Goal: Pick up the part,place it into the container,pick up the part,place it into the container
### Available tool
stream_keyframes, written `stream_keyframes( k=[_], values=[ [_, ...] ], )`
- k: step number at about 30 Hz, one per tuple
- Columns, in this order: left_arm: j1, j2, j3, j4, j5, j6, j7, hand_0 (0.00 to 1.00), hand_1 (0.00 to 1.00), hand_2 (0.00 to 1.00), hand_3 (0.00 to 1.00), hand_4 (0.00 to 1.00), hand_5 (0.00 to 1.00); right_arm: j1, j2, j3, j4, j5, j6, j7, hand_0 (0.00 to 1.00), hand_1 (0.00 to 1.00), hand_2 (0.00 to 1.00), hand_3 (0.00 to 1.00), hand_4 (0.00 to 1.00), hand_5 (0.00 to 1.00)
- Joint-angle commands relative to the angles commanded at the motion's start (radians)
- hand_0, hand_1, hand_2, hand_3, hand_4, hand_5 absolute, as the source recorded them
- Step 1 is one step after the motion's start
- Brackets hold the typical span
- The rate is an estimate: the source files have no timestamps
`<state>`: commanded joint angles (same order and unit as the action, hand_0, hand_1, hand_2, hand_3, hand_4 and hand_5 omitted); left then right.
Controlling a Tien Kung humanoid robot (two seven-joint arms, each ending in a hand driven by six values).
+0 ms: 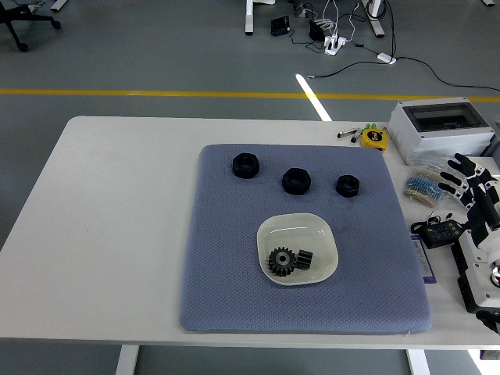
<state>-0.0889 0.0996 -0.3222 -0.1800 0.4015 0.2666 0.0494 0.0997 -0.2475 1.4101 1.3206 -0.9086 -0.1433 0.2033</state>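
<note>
Two gears (290, 261) in dish (301, 227); three nuts (296, 180) on mat (234, 266).

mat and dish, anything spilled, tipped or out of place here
Nothing stands out. The dish sits flat on the mat with two gears inside; three nuts lie in a row above it. The right robot hand hangs open off to the side.

Two parts (290, 261) lie in the container (298, 227), three nuts (296, 180) behind.

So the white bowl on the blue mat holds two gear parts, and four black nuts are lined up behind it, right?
Not quite: the head view shows three black nuts behind the white bowl, not four. The bowl on the blue mat does hold two gear parts.
</note>
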Motion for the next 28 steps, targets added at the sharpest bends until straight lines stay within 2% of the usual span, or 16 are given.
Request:
stream_keyframes(
  k=[28],
  values=[
    [0.012, 0.002, 0.0, -0.001, -0.001, 0.0, 0.0, 0.71, 0.657, 0.698, 0.582, 0.676, 0.637, 0.001, -0.001, -0.016, -0.005, 0.019, -0.056, -0.01, 0.658, 0.662, 0.756, 0.704, 0.998, 0.679]
  ],
)
